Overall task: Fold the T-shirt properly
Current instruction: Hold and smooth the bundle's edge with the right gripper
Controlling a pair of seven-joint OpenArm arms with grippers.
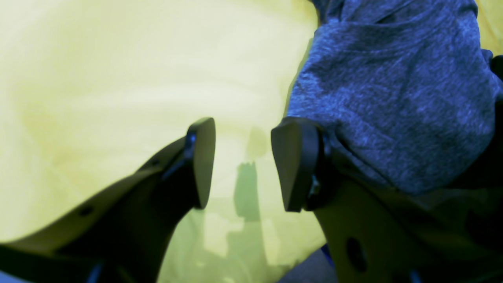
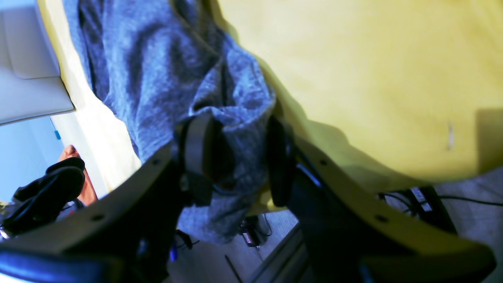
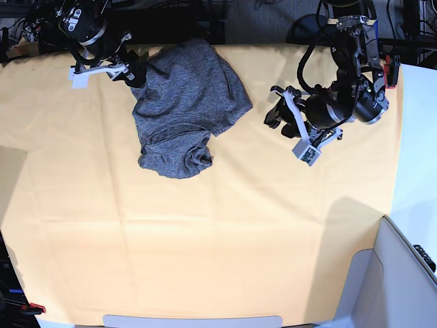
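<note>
Here, a dark-grey T-shirt lies bunched on a yellow-orange cloth sheet near the far edge of the table, left of centre in the overhead view. The shirt is a heathered, soft knit, rumpled into thick folds, with a knotted wad at its near end. It looks light and limp, likely to sag and slide over the smooth sheet rather than hold any shape. A sound place to take hold would be a hem or shoulder edge, pinching through few layers.

The right gripper sits at the shirt's far left edge, its two dark flat pads partly apart with a fold of knit between them; whether it truly pinches the fabric cannot be told. The left gripper hovers over bare sheet to the right of the shirt, pads apart and empty, with the shirt just beside one pad.
</note>
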